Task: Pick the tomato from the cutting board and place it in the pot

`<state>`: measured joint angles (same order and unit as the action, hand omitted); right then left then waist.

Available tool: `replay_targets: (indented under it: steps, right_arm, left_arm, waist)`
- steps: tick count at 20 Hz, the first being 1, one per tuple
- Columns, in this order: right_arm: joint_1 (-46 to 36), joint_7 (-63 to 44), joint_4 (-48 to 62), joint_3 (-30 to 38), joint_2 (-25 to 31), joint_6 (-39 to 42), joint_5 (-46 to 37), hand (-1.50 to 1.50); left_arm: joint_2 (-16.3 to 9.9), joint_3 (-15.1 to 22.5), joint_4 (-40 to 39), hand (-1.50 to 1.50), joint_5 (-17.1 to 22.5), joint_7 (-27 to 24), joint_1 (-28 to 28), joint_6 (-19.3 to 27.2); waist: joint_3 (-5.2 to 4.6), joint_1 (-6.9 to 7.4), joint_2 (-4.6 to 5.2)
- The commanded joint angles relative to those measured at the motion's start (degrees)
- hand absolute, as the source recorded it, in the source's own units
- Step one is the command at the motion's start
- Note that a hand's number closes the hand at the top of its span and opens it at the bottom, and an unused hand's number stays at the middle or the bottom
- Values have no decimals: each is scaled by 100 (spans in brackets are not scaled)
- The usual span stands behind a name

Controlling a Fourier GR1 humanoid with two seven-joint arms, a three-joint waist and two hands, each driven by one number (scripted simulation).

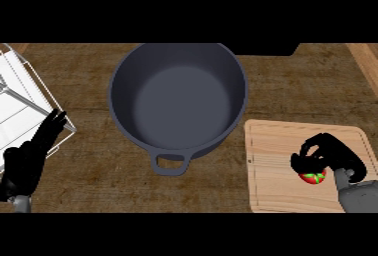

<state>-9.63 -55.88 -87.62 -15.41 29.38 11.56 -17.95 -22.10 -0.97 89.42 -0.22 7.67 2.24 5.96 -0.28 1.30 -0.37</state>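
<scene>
Right hand [332, 155] curls round the tomato [312, 177] on the cutting board [273, 150] (near right). Left hand [29, 160] rests open at the near left. Farther, at centre, sits the pot [177, 95].

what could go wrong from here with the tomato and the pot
1. The right robot hand curls over the tomato and hides part of it, so the hold may be partial and the tomato could slip on the cutting board.
2. The pot has a raised rim and a handle facing the robot; a low carry could hit them.
</scene>
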Motion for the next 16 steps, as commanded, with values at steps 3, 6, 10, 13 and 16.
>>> replay_targets:
  steps: [3,6,10,13,16]
  right_arm:
    - [-1252,747,-1076,-2237,-1012,810,-612,150]
    - [-1941,424,-1060,-3184,-1721,903,-1218,150]
    - [-2950,-178,-828,-4011,-2875,681,-2207,150]
    - [-3634,-544,-830,-4317,-2907,226,-2597,150]
    - [-4285,-1078,-1189,-4229,-2922,-27,-3039,150]
  left_arm:
    - [63,349,27,0,-59,-5,-349,-232]
    - [58,387,-134,0,-76,-18,-362,-297]
    - [121,275,-196,0,-201,94,-464,-20]
    - [5,14,-347,0,-75,47,-468,-54]
    - [117,158,-195,0,-137,89,-156,-12]
  waist:
    - [-23,1011,60]
    - [-33,922,53]
    - [-2,451,-10]
    - [2,266,-7]
    - [7,151,-60]
